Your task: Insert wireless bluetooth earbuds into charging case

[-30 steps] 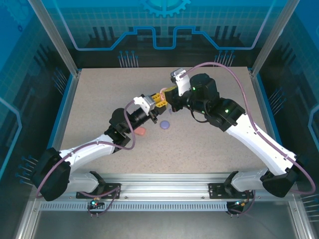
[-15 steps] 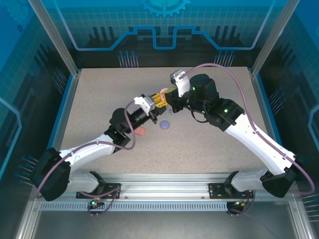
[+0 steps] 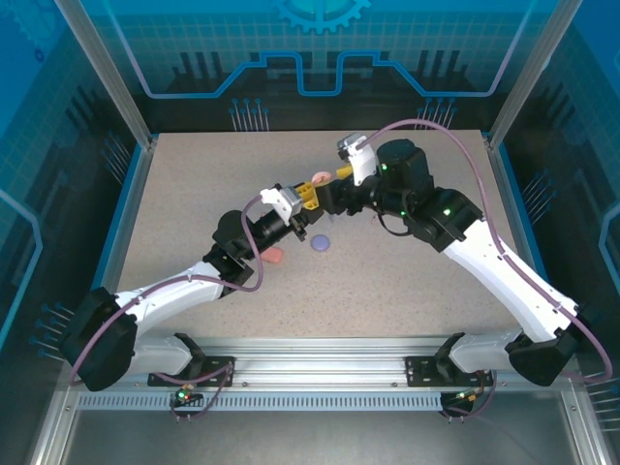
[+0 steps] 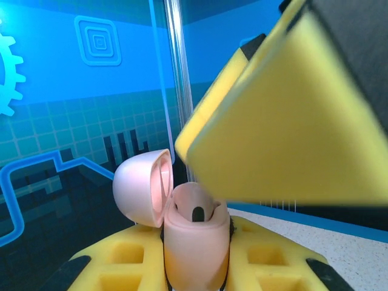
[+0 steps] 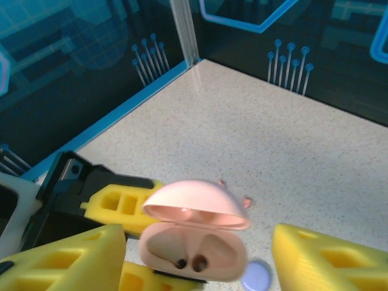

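A pale pink charging case (image 4: 194,242) stands upright with my left gripper (image 4: 195,267) shut on its body, the yellow fingers (image 4: 109,260) on either side. Its lid (image 5: 197,206) is swung open and both sockets (image 5: 189,263) look empty. My right gripper (image 5: 197,270) is open, its yellow fingers (image 5: 60,260) spread wide on both sides of the case and not touching it. Two tiny pale pink earbuds (image 5: 245,201) lie on the table just beyond the case. In the top view the case (image 3: 317,180) sits between the left gripper (image 3: 306,198) and the right gripper (image 3: 331,192).
A round lilac case (image 3: 321,242) and a red-orange case (image 3: 275,257) lie on the speckled table (image 3: 407,281) just in front of the left wrist. The lilac one (image 5: 259,279) sits under the held case. Blue walls and a metal post (image 5: 185,30) fence the far edge.
My right gripper has opened at the case. The pink lid now shows standing open. The left arm has stayed put.
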